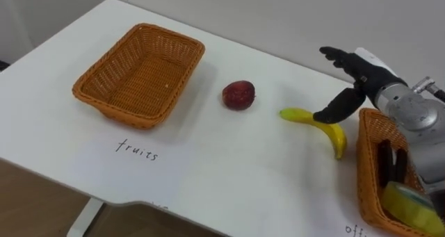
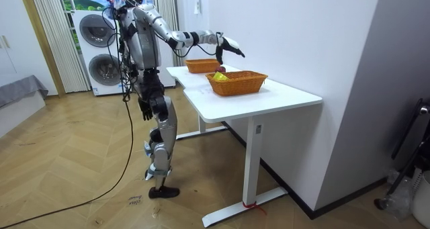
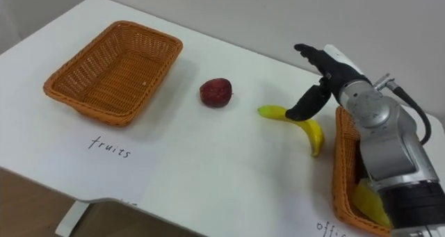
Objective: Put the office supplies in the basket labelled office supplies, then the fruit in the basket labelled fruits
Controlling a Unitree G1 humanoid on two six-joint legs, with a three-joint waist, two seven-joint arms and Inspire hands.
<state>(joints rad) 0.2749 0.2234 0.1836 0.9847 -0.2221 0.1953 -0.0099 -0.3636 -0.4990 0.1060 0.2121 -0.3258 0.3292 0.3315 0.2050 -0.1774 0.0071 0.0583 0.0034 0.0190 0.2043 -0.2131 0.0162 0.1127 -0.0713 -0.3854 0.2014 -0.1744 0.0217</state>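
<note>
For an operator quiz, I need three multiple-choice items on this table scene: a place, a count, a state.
1. Where is the banana? A inside a basket; B on the table, between the red fruit and the right basket; C held aloft.
2. How many fruits lie outside the baskets? A one; B two; C four.
3. The right hand is: A open over the banana; B shut on the red fruit; C resting in a basket.
Key: B, it lies on the table, and the left basket is empty. B, banana and red fruit. A, its fingers are straight.
</note>
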